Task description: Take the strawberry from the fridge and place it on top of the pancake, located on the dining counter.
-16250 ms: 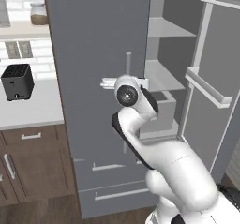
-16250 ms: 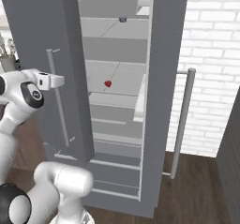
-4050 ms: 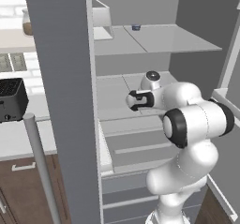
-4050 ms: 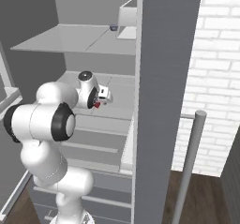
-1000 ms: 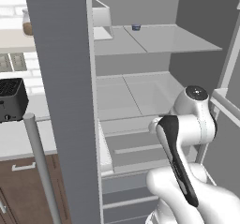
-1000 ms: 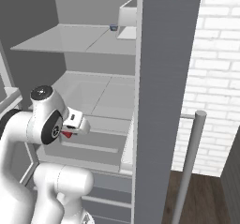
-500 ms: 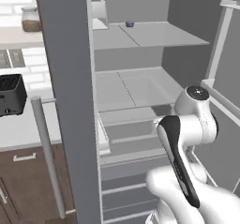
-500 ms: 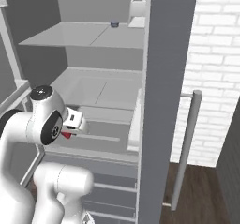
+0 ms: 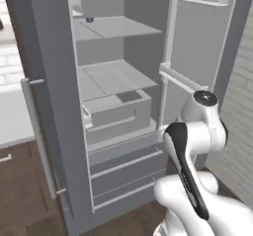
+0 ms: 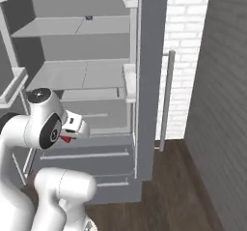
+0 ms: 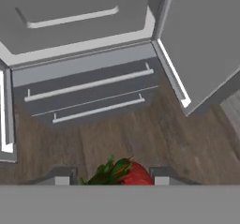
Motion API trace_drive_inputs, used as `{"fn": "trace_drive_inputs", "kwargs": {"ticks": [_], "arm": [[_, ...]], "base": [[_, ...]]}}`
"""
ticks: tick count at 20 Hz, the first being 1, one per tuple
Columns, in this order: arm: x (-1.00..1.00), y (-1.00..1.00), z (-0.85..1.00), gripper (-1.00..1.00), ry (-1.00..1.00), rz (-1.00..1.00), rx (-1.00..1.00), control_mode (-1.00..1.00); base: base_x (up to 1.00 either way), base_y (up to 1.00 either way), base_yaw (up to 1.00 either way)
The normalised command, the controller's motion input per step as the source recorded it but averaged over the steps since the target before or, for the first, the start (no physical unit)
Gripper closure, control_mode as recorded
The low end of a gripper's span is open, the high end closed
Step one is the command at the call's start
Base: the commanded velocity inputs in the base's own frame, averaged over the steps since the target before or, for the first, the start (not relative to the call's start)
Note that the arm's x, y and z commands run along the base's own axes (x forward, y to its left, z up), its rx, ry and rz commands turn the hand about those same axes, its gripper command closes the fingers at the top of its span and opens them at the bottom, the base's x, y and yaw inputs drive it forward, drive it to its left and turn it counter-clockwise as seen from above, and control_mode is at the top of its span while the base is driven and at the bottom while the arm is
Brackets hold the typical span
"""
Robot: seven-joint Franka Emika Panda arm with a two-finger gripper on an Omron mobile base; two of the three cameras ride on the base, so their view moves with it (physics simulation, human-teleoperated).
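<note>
The strawberry (image 11: 133, 175), bright red with green leaves, sits between my gripper's (image 11: 112, 177) two dark fingertips, and the gripper is shut on it. From the right base, a red bit of the strawberry (image 10: 65, 138) peeks out under the white hand, which is held low in front of the fridge (image 10: 82, 75). The fridge (image 9: 118, 77) stands open, showing pale grey shelves and a closed drawer. Its lower drawers (image 11: 89, 85) lie ahead of the hand, above the wooden floor. The pancake and the dining counter are out of view.
An open fridge door (image 9: 44, 106) with a long bar handle stands on the left, and another door (image 10: 149, 80) with its handle on the right. A small dark item (image 9: 89, 19) rests on the upper shelf. A white brick wall (image 10: 185, 56) and a dark panel close off the right.
The whole picture has shifted: the camera has drawn back and turned, so the fridge looks farther off. The gripper stays shut on the strawberry.
</note>
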Motion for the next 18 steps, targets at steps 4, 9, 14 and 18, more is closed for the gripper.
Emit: {"fn": "trace_drive_inputs", "kwargs": {"ticks": [4,9,14,18], "arm": [[0.00,0.00,0.00,1.00,0.00,0.00,0.00,1.00],[0.00,0.00,0.00,1.00,0.00,0.00,0.00,1.00],[0.00,0.00,0.00,1.00,0.00,0.00,0.00,1.00],[0.00,0.00,0.00,1.00,0.00,0.00,0.00,1.00]], "base": [[-0.84,0.03,-0.67],[-0.57,0.01,-0.82],[-0.05,-0.23,-0.87],[0.00,-0.32,-0.90]]}}
